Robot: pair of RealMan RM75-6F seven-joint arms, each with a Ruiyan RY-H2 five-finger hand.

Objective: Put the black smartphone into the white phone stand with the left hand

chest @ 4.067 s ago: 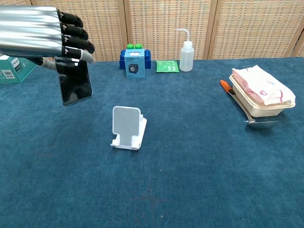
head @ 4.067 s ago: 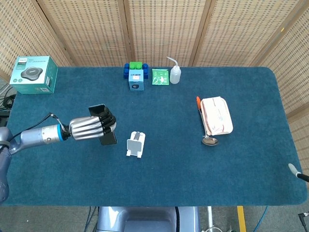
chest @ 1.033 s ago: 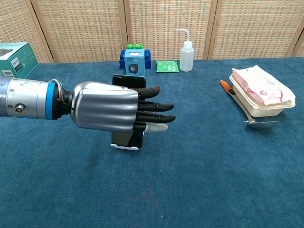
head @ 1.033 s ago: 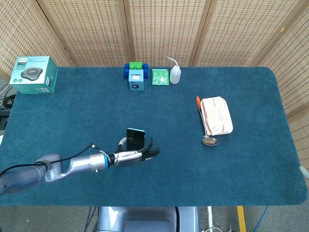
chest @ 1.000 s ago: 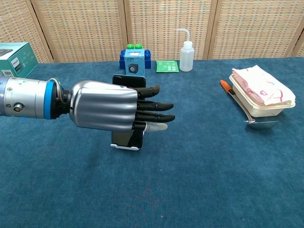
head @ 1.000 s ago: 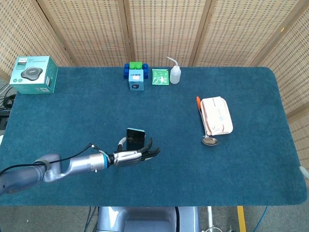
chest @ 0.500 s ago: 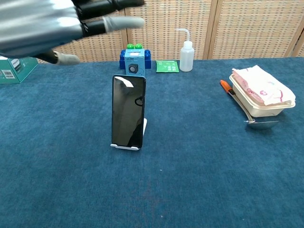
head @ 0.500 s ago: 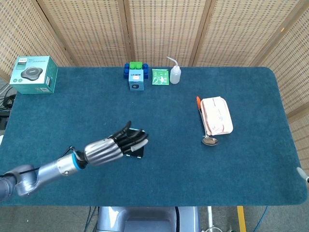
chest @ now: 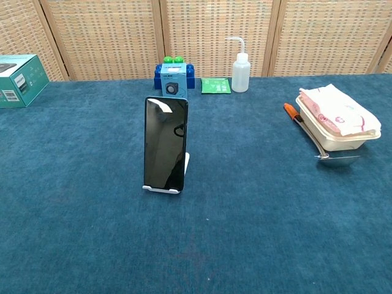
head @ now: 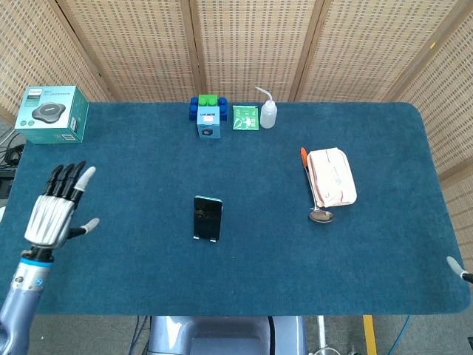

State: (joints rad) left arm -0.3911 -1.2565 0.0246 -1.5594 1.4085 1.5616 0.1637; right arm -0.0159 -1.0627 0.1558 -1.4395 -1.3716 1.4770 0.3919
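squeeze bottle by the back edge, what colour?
The squeeze bottle is translucent white, nozzle included; clearest in the chest view.

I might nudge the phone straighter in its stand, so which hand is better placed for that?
Left, probably. The left hand is open at the table's left edge, nearer the black smartphone in the white phone stand. Only a tip of the right hand shows.

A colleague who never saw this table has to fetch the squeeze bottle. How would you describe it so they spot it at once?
Look along the far edge of the blue table, by the wicker screen. In the small row there, past the blue block toy and the flat green packet, stands the squeeze bottle: the only translucent white thing, upright, with a thin bent spout.
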